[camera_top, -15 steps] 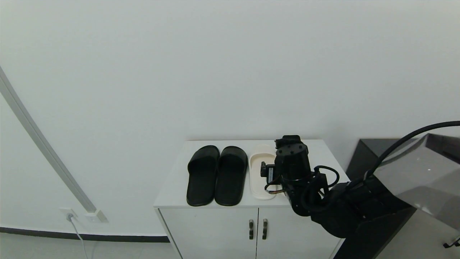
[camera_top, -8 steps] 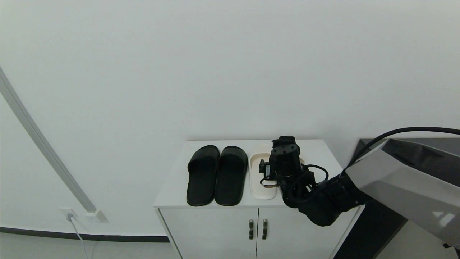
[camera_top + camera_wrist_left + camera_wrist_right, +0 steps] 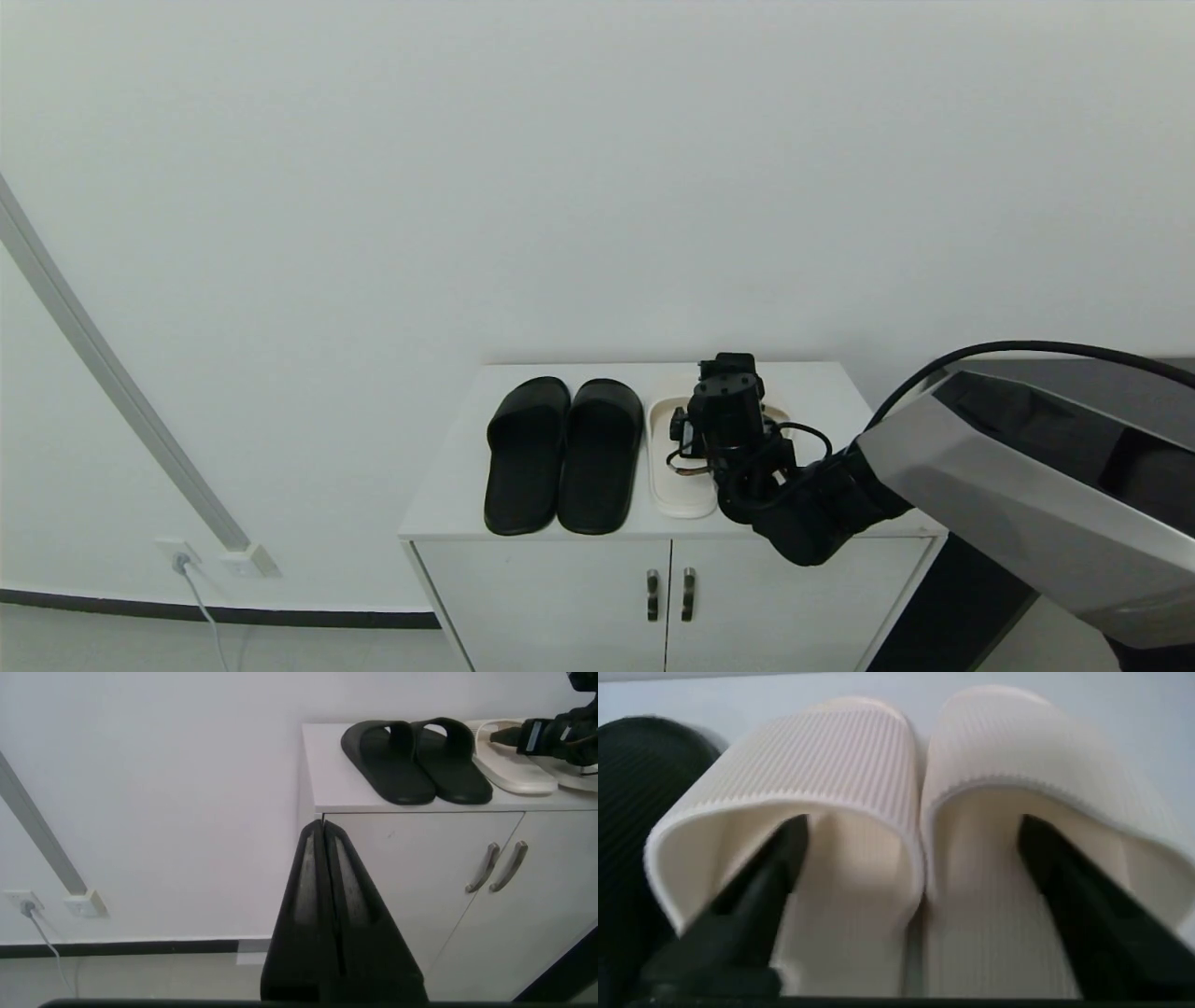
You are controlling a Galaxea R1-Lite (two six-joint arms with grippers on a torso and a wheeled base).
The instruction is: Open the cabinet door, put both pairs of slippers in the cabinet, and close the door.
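While doors (image 3: pixel 551 597) stay closed | right tool (image 3: pixel 910 859) advanced, straddling cream slippers (image 3: pixel 850 775)

A plain white wall (image 3: pixel 597 187), evenly lit, is seen across the whole background. It is crossed on the left by a grey cable duct (image 3: pixel 103 373), which is run down at a slant to a small white box (image 3: pixel 250 561) low on the wall. Just beside that box a wall socket (image 3: pixel 174 553) is mounted, and a white cable (image 3: pixel 207 616) is plugged into it and hung down past the dark skirting strip (image 3: pixel 280 616), below which a pale floor (image 3: pixel 84 649) is seen. A dark piece of furniture (image 3: pixel 971 607), largely hidden, is placed at the right.
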